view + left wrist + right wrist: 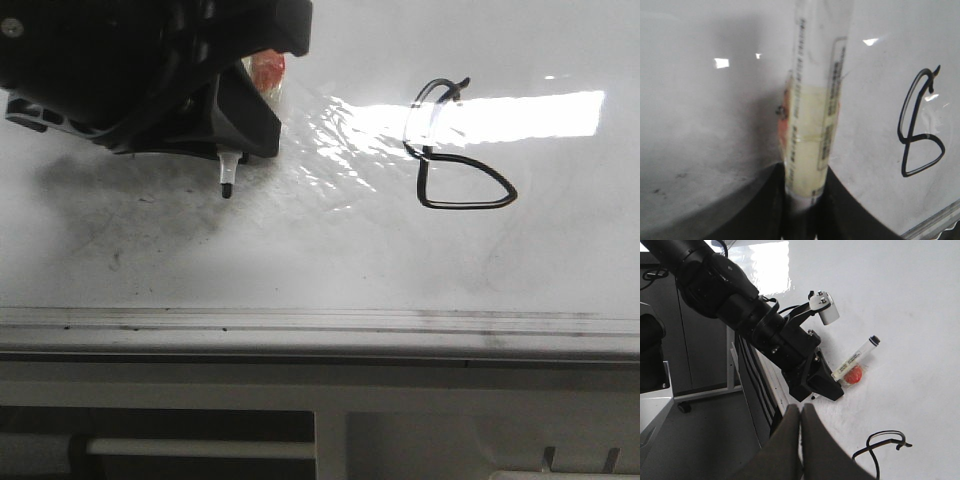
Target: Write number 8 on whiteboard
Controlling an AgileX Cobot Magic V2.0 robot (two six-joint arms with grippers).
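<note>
The number 8 [455, 150] is drawn in a thin black line on the whiteboard [330, 250], with a narrow upper loop and a wider angular lower loop. It also shows in the left wrist view [917, 131], and partly in the right wrist view [882, 444]. My left gripper [238, 125] is shut on a taped clear marker [812, 115]. The marker's black tip [226, 186] points at the board well left of the 8, and I cannot tell whether it touches. My right gripper [801, 410] is shut and empty, over the board's near edge.
A grey metal edge rail [320, 325] runs along the board's near side, with a frame and bar [200, 448] below it. Grey smudges [110, 190] lie under the left gripper. Glare [500, 118] crosses the 8. The left arm [740, 310] reaches in over the board's edge.
</note>
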